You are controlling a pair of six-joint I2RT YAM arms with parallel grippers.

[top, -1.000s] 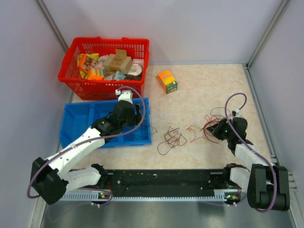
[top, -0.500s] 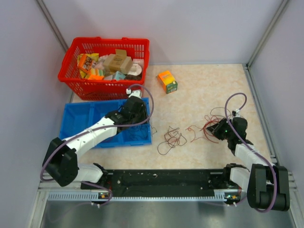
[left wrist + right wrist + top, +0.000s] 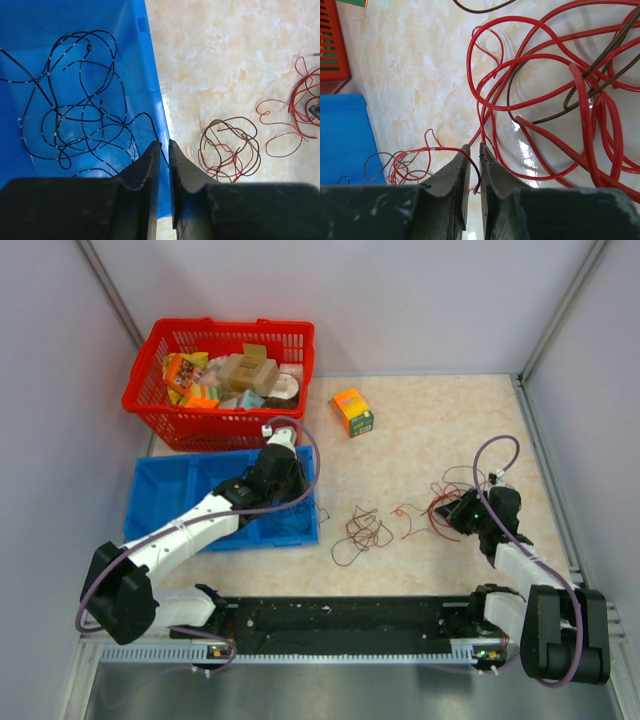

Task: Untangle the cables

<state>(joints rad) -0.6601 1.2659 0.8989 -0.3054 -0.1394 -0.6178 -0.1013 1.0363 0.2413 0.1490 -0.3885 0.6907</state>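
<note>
- Nearest us, our right gripper point(image 3: 471, 150) sits low at the red tangle point(image 3: 560, 85) on the bench point(image 3: 430, 430). Its jaws are almost together, and a thin red strand runs into the slot; we cannot tell whether it is truly pinched.
- Our left gripper point(image 3: 164, 147) hovers over the right wall of the blue bin point(image 3: 142, 75), jaws nearly together and a black cable running between them.
- The rest of the black cable point(image 3: 75, 115) lies loose in that bin. A small red-and-brown knot point(image 3: 362, 532) rests mid-bench, and more red loops point(image 3: 412, 517) lie between it and the right tangle.
- Risk, as we judge it: pulling with a weak hold lets the strand slip, or drags the whole bundle and tightens it.
- The bin wall stands between the left gripper and the mid-bench knot, and could snag it.
- Farther back stand an orange box point(image 3: 352, 411) and a red basket point(image 3: 220, 340) of packets, well apart from the cables.
</note>
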